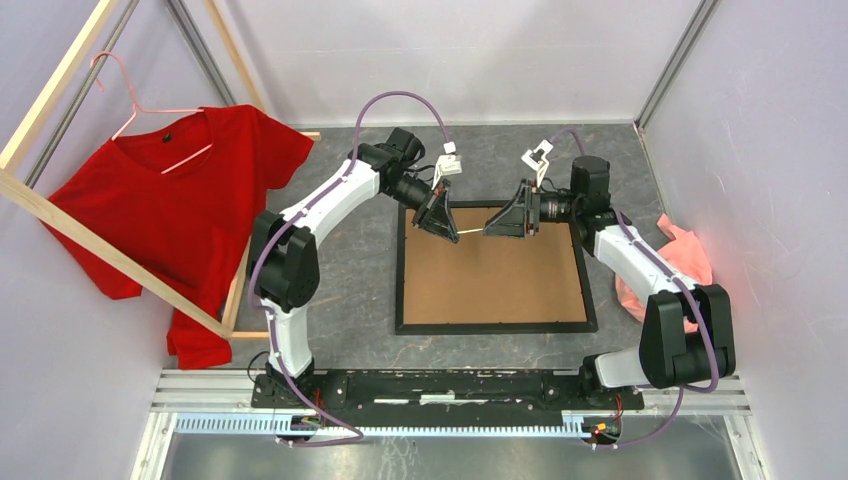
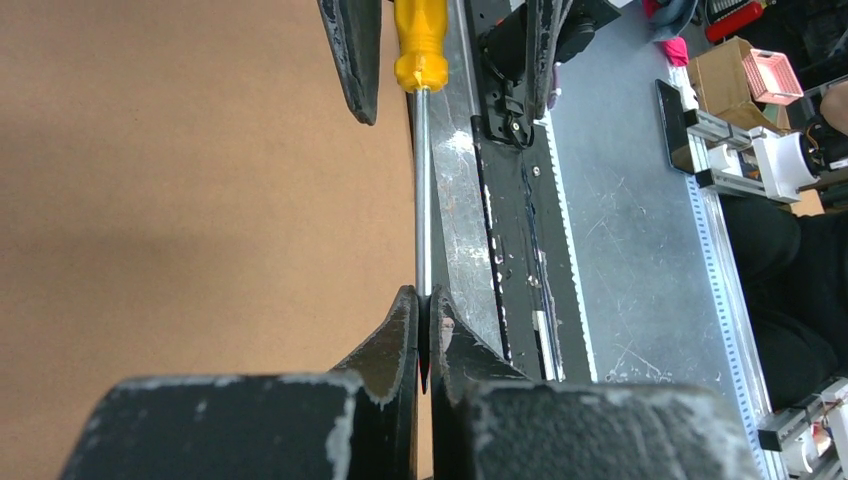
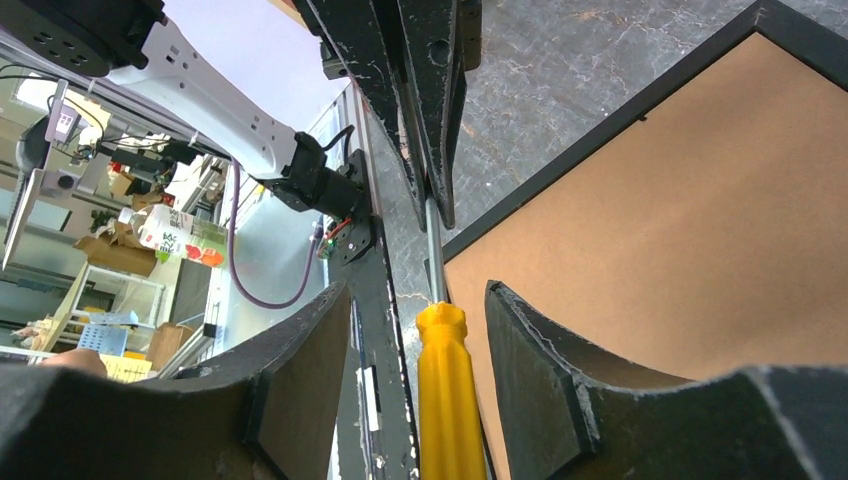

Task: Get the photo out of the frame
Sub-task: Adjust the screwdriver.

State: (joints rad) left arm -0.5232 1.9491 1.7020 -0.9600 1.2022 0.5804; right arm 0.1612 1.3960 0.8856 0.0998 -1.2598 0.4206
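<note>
**A:** From above, where do the tools stand?
**B:** The left gripper [image 1: 455,232] and right gripper [image 1: 490,230] meet tip to tip, with a screwdriver [image 1: 472,233] between them. The frame [image 1: 490,327] lies flat beneath them, brown backing board [image 1: 490,285] up, and the photo is hidden.
**A:** The left wrist view?
**B:** Its jaws are pinched tight on the steel shaft.
**A:** And the right wrist view?
**B:** Its fingers [image 3: 300,360] stand apart on either side of the yellow handle. Gaps show, and they grip nothing.

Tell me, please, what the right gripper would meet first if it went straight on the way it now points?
The screwdriver lies between its open jaws; sliding along it, the right gripper would probably meet the left gripper, shut on the same screwdriver, first.
</note>
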